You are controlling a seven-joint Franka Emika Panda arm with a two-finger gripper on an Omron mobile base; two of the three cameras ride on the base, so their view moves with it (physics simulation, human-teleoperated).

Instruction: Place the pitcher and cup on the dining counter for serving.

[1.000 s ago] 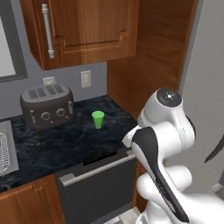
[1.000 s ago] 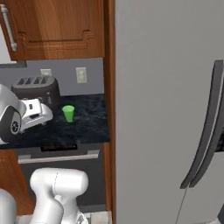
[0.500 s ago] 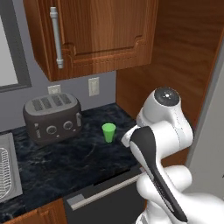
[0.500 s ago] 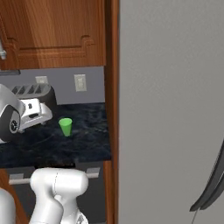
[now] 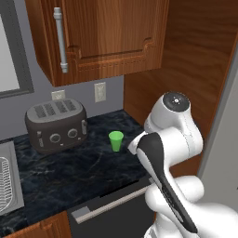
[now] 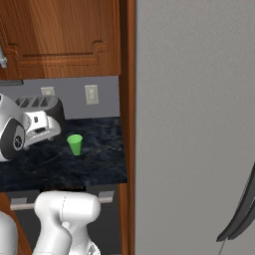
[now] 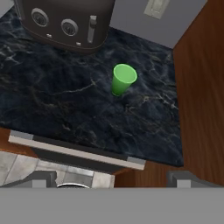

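The cup (image 5: pixel 115 140) (image 6: pixel 75 144) (image 7: pixel 123 79), small and bright green, stands upright on the black marbled kitchen worktop (image 5: pixel 79 172), to the right of the toaster. My gripper (image 7: pixel 114 181) hovers above and in front of the worktop's front edge. Its fingertips (image 7: pixel 41 178) stand wide apart and open, with nothing between them. The cup lies ahead of the gripper, well clear of the fingers. The pitcher and the dining counter are out of view.
A dark toaster (image 5: pixel 56 125) (image 7: pixel 65 22) stands at the back left of the worktop. A sink rim (image 5: pixel 7 181) is at the far left. Wooden wall cabinets (image 5: pixel 102 37) hang overhead. A wooden side panel (image 7: pixel 201 87) and the grey fridge (image 6: pixel 194 124) close off the right.
The whole picture has shifted and grown, so the base has driven closer to the worktop. The cup has stayed in place beside the toaster. The gripper is as wide open as before.
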